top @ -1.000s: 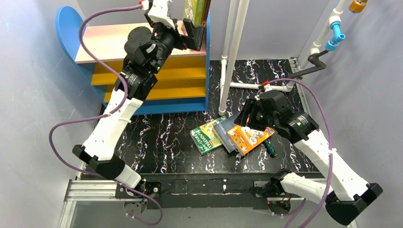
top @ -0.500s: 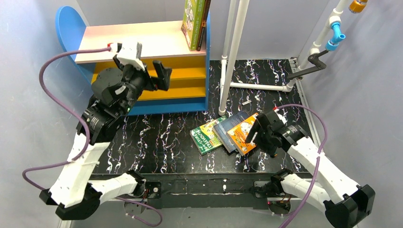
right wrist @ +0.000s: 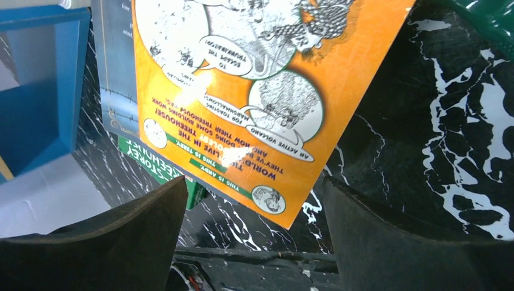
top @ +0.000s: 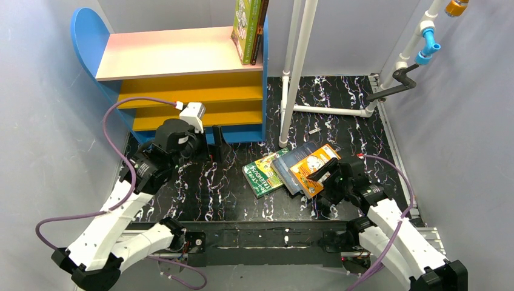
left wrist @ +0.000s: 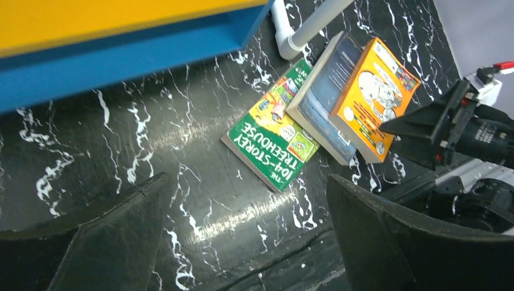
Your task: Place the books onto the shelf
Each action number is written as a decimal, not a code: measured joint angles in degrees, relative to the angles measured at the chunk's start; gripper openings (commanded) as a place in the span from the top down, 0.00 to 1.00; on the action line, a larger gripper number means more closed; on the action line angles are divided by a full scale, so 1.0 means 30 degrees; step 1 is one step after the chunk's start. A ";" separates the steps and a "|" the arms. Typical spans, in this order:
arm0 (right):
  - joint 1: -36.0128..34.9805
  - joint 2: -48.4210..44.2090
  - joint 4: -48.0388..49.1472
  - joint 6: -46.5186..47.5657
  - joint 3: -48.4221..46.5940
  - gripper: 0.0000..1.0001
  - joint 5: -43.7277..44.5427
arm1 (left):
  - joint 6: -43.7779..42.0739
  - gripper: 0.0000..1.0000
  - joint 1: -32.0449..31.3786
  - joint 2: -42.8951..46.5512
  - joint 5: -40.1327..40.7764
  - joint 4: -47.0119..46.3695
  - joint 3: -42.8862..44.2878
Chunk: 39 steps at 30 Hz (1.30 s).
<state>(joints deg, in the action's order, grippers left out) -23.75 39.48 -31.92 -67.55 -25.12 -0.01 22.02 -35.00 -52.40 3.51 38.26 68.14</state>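
The shelf [top: 182, 54] stands at the far left, and two books [top: 250, 27] stand upright at the right end of its pink top. Three more books lie fanned on the black table: a green one [top: 262, 173], a dark blue one [top: 292, 159] and an orange one [top: 308, 170] on top. My right gripper [top: 324, 182] hangs open over the orange book's [right wrist: 254, 79] near corner, touching nothing. My left gripper [top: 209, 144] is open and empty, well above the table in front of the shelf's blue base [left wrist: 121, 54], left of the green book [left wrist: 271, 142].
White pipes [top: 297, 60] rise just right of the shelf, with a crossbar lying on the table behind the books. A green handle [right wrist: 485, 15] lies right of the orange book. Grey walls close both sides.
My left arm came down from the shelf top to well above the table in front of the shelf. My right gripper drew back toward the near edge and opened wider over the orange book.
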 measured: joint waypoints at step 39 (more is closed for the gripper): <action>0.3111 -0.4641 0.9092 -0.2339 0.7293 0.99 -0.1545 | 0.2550 0.02 -0.0022 0.0430 -0.2069 0.0233 -0.1989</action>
<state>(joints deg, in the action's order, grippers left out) -14.41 25.56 -4.64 -74.56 -3.25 -4.64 29.67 -35.07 -51.11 -2.70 38.96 62.17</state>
